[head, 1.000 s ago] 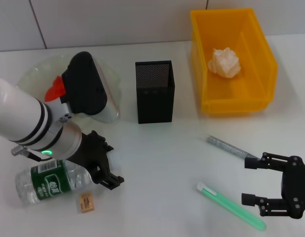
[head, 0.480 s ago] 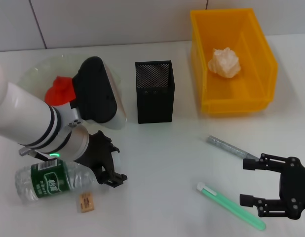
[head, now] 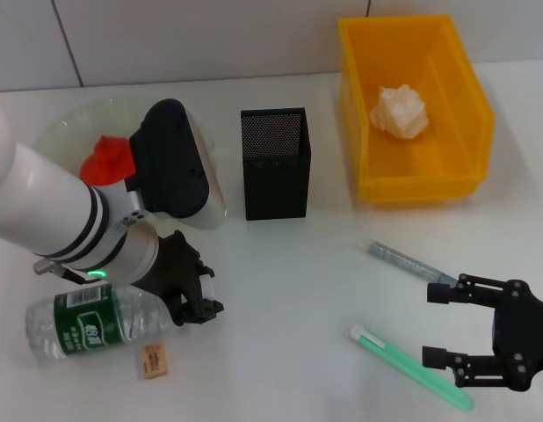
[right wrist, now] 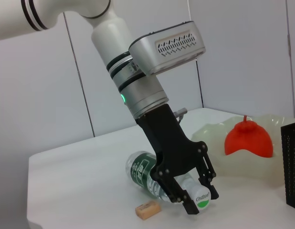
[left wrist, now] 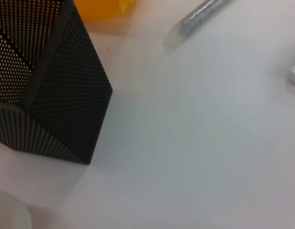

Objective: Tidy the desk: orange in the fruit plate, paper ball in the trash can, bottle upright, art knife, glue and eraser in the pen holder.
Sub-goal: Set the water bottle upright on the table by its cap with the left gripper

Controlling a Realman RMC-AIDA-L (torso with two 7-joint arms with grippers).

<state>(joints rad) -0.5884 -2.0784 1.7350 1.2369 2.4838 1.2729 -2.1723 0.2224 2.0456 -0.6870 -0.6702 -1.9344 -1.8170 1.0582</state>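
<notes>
Bottle (head: 87, 327) lying on its side near the desk's (head: 280, 281) front-left corner, cap end between the spread fingers of the left gripper (head: 191, 299), not yet clamped. Eraser (head: 153, 360) just beside it toward the front edge. Probably light, thin-walled and slick, prone to rolling and denting; best taken at the stiffer neck below the cap, then tipped upright. Right gripper (head: 449, 325) open, empty, hovering near the front-right corner over the green pen-like tool (head: 410, 367).
</notes>
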